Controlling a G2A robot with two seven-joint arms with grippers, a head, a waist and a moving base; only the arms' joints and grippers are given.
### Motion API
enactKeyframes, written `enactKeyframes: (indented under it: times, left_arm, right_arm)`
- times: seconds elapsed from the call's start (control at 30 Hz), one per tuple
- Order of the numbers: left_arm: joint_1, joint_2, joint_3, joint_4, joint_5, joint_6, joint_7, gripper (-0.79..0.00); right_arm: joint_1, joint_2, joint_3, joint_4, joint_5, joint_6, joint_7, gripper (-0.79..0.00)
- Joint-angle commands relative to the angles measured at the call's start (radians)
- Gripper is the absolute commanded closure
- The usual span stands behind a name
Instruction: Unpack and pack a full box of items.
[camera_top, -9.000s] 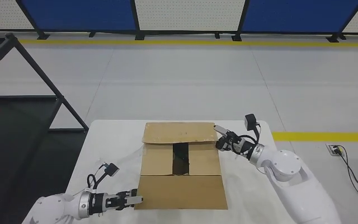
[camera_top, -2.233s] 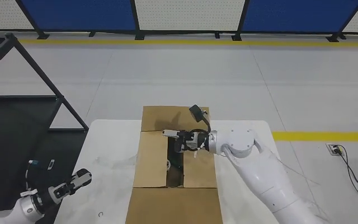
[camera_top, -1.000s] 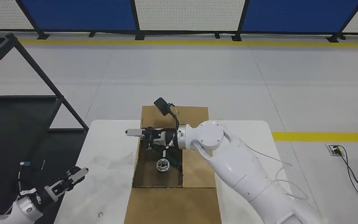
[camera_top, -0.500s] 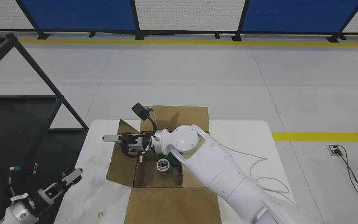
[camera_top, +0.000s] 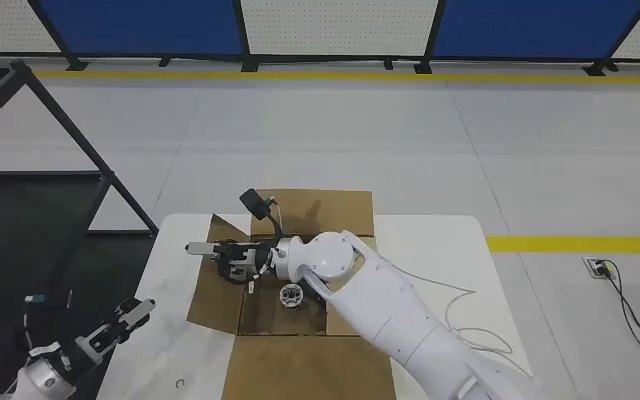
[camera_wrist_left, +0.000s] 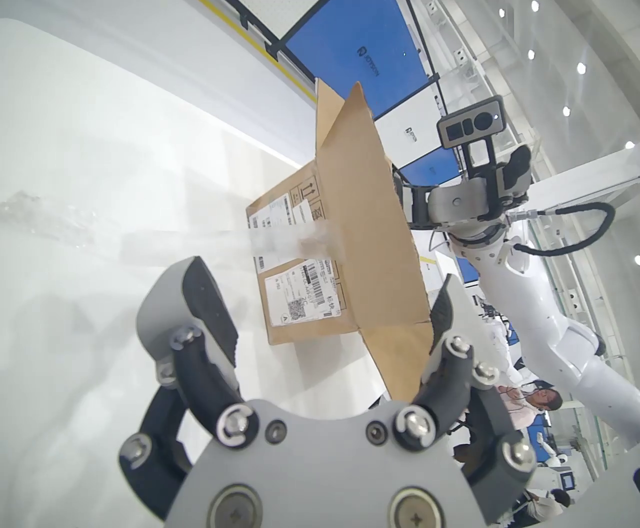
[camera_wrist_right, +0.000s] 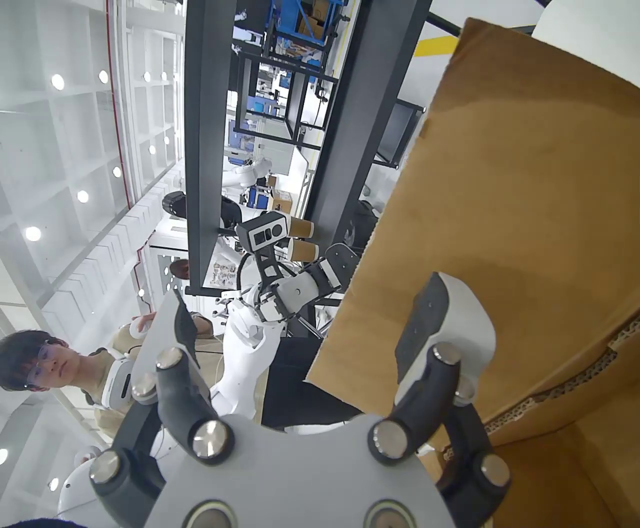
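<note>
white table (camera_top: 440, 260) on a grey floor (camera_top: 300, 130), blue n white wall panels (camera_top: 140, 25) far back. cardboard box (camera_top: 310, 365) sits mid table, top open, flaps out. white top runs on left n right of it. right gripper (camera_top: 192, 247) is by the box's left flap (camera_top: 215, 300), fingers wide apart, nothing held. left gripper (camera_top: 140, 308) at table's left edge, wide too, holding nothing. small round thing (camera_top: 291, 293) inside box. black frame (camera_top: 60, 130) stands left of table.
</note>
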Motion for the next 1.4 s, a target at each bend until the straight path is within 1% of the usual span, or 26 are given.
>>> enactKeyframes:
  times: [0.0, 0.17, 0.3, 0.63, 0.73, 0.8, 0.9, 1.13, 1.23, 1.37]
  left_arm:
    - [-0.002, 0.0, 0.003, -0.005, 0.014, 0.007, 0.001, -0.785]
    - [-0.002, -0.002, 0.016, -0.014, 0.048, 0.024, 0.01, -0.785]
    - [0.006, -0.004, 0.028, -0.023, 0.081, 0.044, 0.025, -0.785]
    - [0.03, -0.009, 0.032, -0.051, 0.098, 0.052, 0.048, -0.785]
    - [0.032, -0.009, 0.038, -0.057, 0.158, 0.081, 0.058, -0.785]
    - [0.028, -0.011, 0.058, -0.058, 0.216, 0.107, 0.08, -0.785]
    - [0.01, -0.012, 0.091, -0.044, 0.253, 0.134, 0.08, -0.785]
    - [-0.026, -0.013, 0.129, -0.011, 0.305, 0.156, 0.067, -0.785]
    - [-0.039, -0.014, 0.141, 0.004, 0.321, 0.173, 0.068, -0.785]
    - [-0.061, -0.015, 0.166, 0.027, 0.344, 0.192, 0.061, -0.785]
  right_arm:
    - [-0.011, -0.003, 0.001, -0.013, -0.012, 0.012, -0.013, -0.785]
    - [-0.03, -0.015, 0.008, -0.009, -0.021, 0.025, -0.029, -0.785]
    - [-0.031, -0.027, 0.012, 0.012, -0.022, 0.028, -0.019, -0.785]
    - [-0.026, -0.068, 0.011, 0.072, -0.028, 0.033, 0.009, -0.785]
    - [-0.024, -0.079, 0.014, 0.09, -0.03, 0.024, 0.014, -0.785]
    - [-0.023, -0.084, 0.017, 0.101, -0.031, 0.013, 0.016, -0.785]
    - [-0.021, -0.091, 0.024, 0.112, -0.037, 0.0, 0.016, -0.785]
    - [-0.022, -0.091, 0.052, 0.108, -0.068, -0.042, -0.004, -0.785]
    - [-0.03, -0.081, 0.076, 0.085, -0.087, -0.075, -0.026, -0.785]
    - [-0.05, -0.057, 0.116, 0.041, -0.123, -0.106, -0.046, -0.785]
